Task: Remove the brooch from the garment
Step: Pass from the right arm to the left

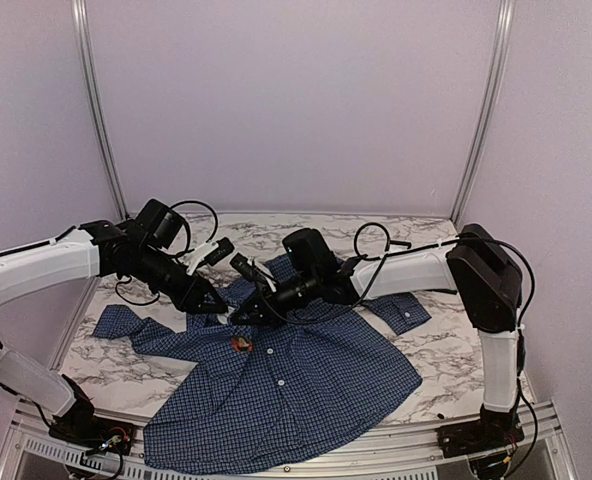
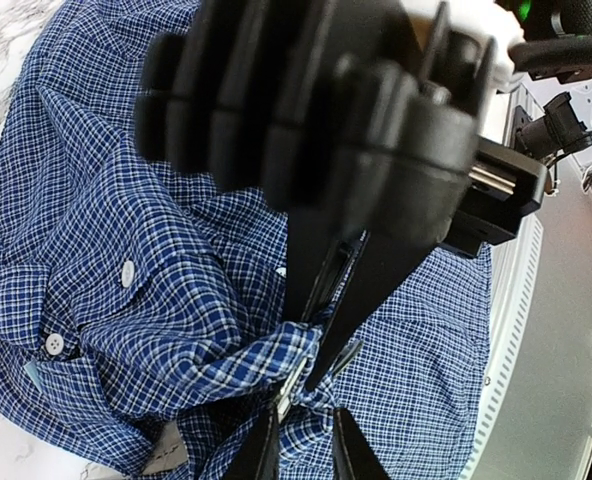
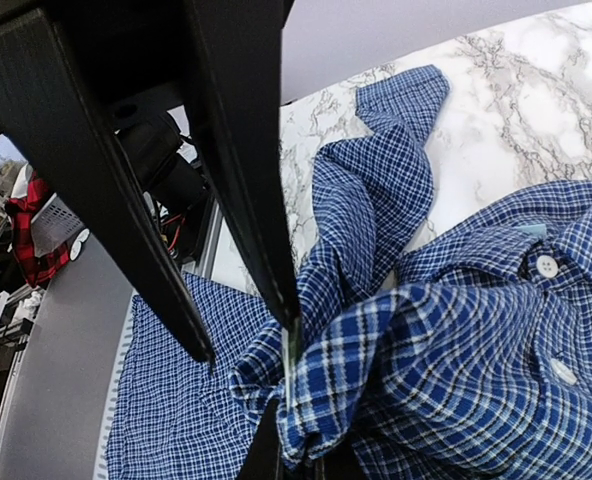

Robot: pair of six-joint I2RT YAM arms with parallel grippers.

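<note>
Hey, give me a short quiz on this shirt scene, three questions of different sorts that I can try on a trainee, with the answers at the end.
1. True or false: the right hand is shut on a fold of the shirt.
2. The table top looks like: A plain wood, B white marble pattern, C green felt.
3. What colour are the shirt's buttons?
Key: 1 true; 2 B; 3 white.
</note>
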